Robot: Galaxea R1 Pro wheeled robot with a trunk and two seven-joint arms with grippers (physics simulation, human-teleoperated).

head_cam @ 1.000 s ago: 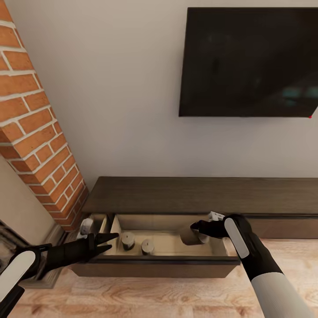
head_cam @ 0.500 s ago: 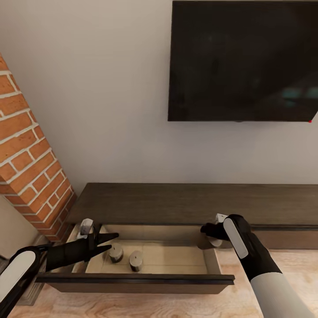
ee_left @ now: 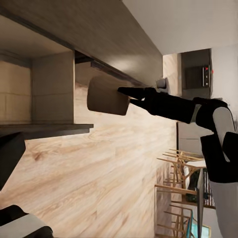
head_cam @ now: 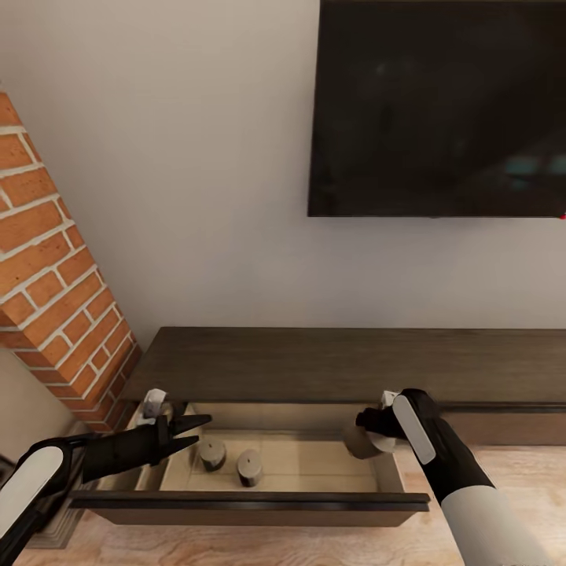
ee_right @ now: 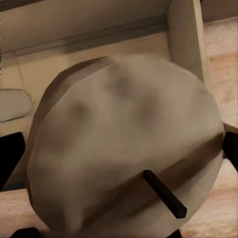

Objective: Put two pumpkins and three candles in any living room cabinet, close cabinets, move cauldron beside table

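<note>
The long dark-brown cabinet [head_cam: 314,362] has its left drawer [head_cam: 251,499] pulled out. Two stubby candles [head_cam: 211,454] [head_cam: 250,468] stand upright on the drawer floor, left of centre. My right gripper [head_cam: 366,427] is shut on the third candle [head_cam: 358,445], held tilted over the drawer's right end. The right wrist view looks close onto that candle [ee_right: 124,148] and its dark wick. In the left wrist view the held candle [ee_left: 106,95] hangs from the right gripper [ee_left: 126,94] beside the cabinet. My left gripper [head_cam: 187,434] is open and empty at the drawer's left end.
A large black TV [head_cam: 440,110] hangs on the white wall above the cabinet. The brick fireplace column [head_cam: 55,259] rises at the left, close to the cabinet's end. Light wood-plank floor [head_cam: 503,472] lies in front. Wooden chairs [ee_left: 178,188] stand far off.
The head view has shifted, and the drawer front now sits lower in the picture. My right gripper still holds the candle, now a little lower at the drawer's right end. The left gripper has kept its place.
</note>
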